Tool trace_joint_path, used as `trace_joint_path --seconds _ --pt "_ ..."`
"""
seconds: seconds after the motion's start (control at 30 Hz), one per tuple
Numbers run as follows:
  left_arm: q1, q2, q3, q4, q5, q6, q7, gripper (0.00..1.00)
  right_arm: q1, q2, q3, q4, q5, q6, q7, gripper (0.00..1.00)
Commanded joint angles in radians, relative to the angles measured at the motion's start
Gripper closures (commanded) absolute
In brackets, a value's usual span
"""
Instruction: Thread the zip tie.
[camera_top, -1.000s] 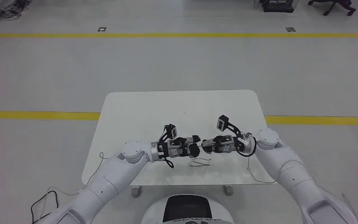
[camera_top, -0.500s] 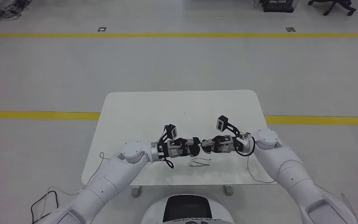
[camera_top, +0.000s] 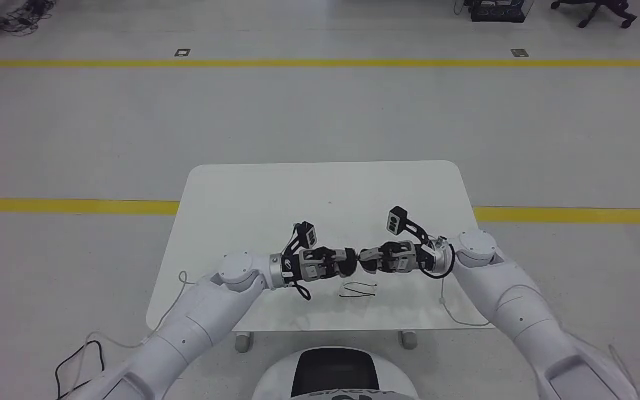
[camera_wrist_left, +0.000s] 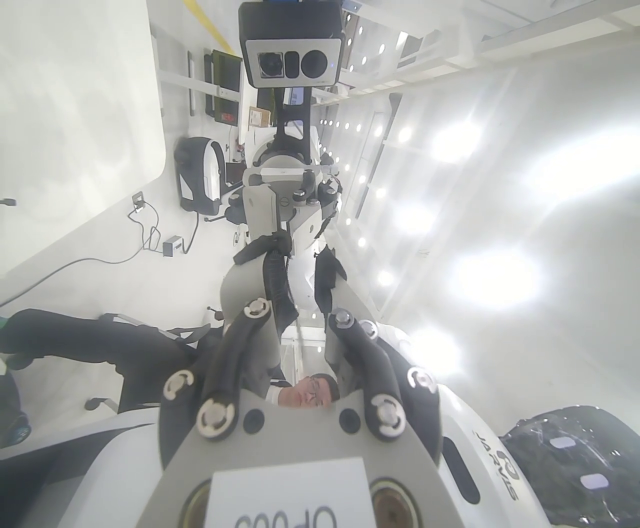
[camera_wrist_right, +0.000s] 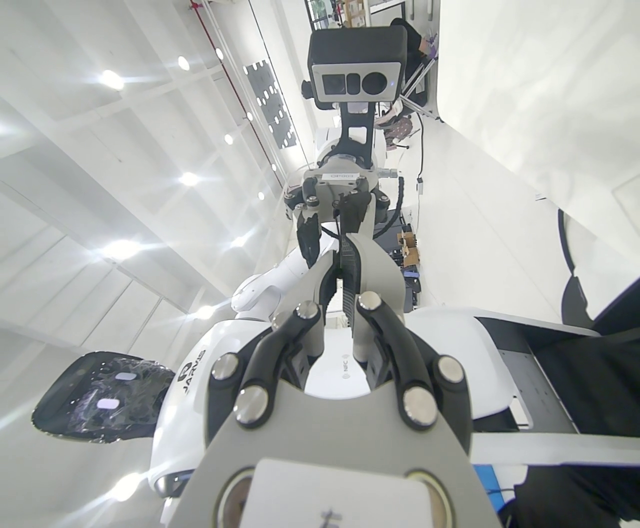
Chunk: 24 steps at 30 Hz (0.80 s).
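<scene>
Lining up for the threading seems to be the step in hand. The right gripper (camera_wrist_right: 342, 257) pinches the thin black zip tie (camera_wrist_right: 339, 220), which runs forward from its tips into the gap of the left gripper (camera_wrist_left: 302, 260), fingers only slightly apart, facing it tip to tip. Next probably calls for fine alignment, then a careful closing.

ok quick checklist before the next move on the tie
1. Right gripper shut on tie: ok.
2. Left gripper slightly open: ok.
3. Grippers tip to tip above the table: ok.
4. Tie's end inside the left gripper: cannot tell.
5. Tie's head and which way its slot faces: cannot tell.
</scene>
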Motion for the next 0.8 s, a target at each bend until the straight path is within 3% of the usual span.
trace_joint_path --seconds 0.0,0.77 --pt "-0.001 0.0 0.0 0.001 0.001 0.0 -0.001 0.96 0.001 -0.001 0.0 0.001 -0.001 0.002 0.001 1.0" --pt "-0.008 -0.004 0.007 0.009 0.005 0.005 -0.005 0.92 0.001 -0.008 0.012 0.007 0.001 -0.009 0.019 1.0"
